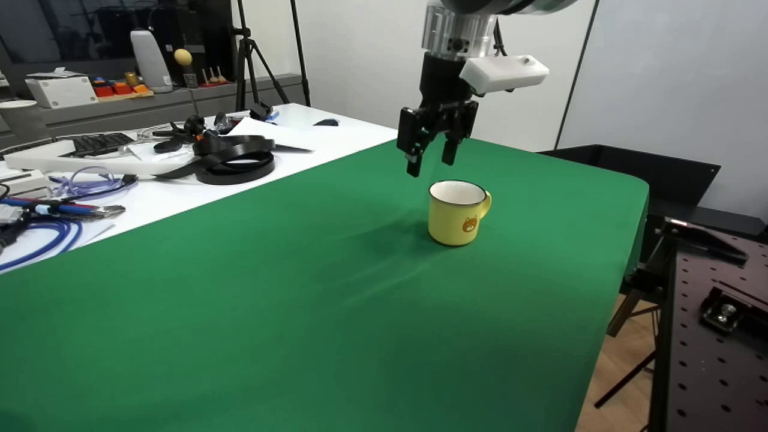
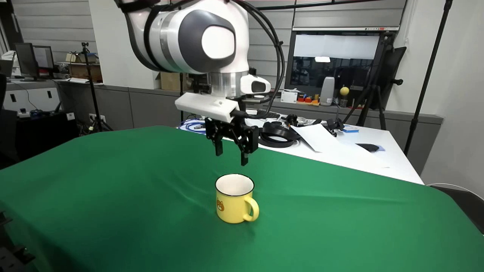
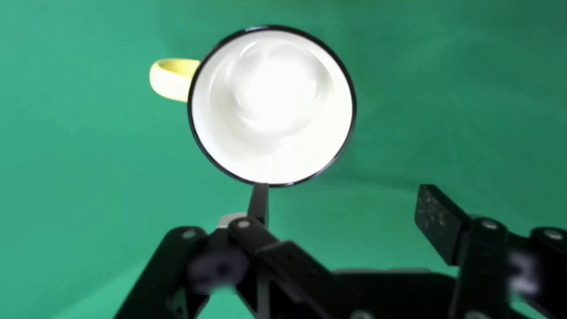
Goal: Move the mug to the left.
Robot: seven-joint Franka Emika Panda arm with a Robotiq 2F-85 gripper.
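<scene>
In an exterior view, the yellow mug (image 1: 450,221) stands upright on the green cloth (image 1: 270,312), with a small brown animal face (image 1: 470,224) on its side. The gripper (image 1: 431,162) hangs higher than the mug, not touching it, spread apart with nothing in it. So I think the step now is reaching for the mug; grabbing it and moving it are not yet done. In an exterior view, the handle (image 2: 256,209) shows well at the mug's side, and the arm (image 2: 211,37) comes down from above the mug, but its top part is cut off. In the wrist view, the fingers (image 3: 443,223) are wide apart and the mug is ahead of them, not between them. One fingertip seems to meet the mug's edge from this angle, and one sits off past the mug's side, away from the handle. My guess is that the gripper must shift over the mug, go down around it or with one finger inside it, and squeeze, before any move to the left. Whose left is meant, I cannot tell. The inside of the mug is so bright that its bottom is hard to make out, the animal face is out of sight, and the parts of the gripper farthest from the mug are blurry and cut off.
</scene>
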